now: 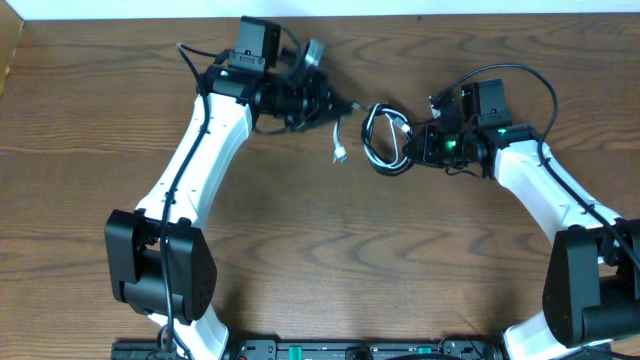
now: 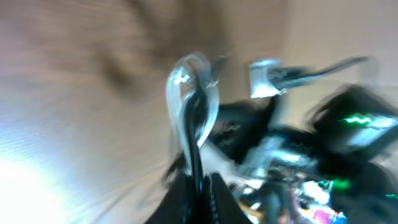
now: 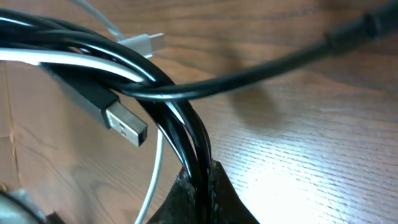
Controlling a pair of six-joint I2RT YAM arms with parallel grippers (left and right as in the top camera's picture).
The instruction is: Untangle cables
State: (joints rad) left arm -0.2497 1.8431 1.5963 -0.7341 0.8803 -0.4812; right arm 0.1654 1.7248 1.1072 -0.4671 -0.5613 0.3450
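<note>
The cables lie tangled between my two grippers at the back of the table: a coil of black cable [image 1: 383, 140] and white cable [image 1: 338, 140], whose plug end hangs toward the front. My left gripper [image 1: 350, 105] is shut at the coil's left side. Its wrist view is blurred, showing a dark strand running between the fingers [image 2: 186, 199] and a white loop [image 2: 193, 93] just beyond. My right gripper [image 1: 418, 145] is shut on black strands [image 3: 196, 143] at the coil's right side. A black USB plug [image 3: 124, 124] and a white plug [image 3: 146, 42] lie free ahead of it.
Brown wooden table [image 1: 330, 260]. A thicker black wire [image 1: 520, 75] loops over the right arm, and another crosses the right wrist view [image 3: 298, 59]. The arm bases stand at the front left [image 1: 160, 265] and front right [image 1: 590, 290].
</note>
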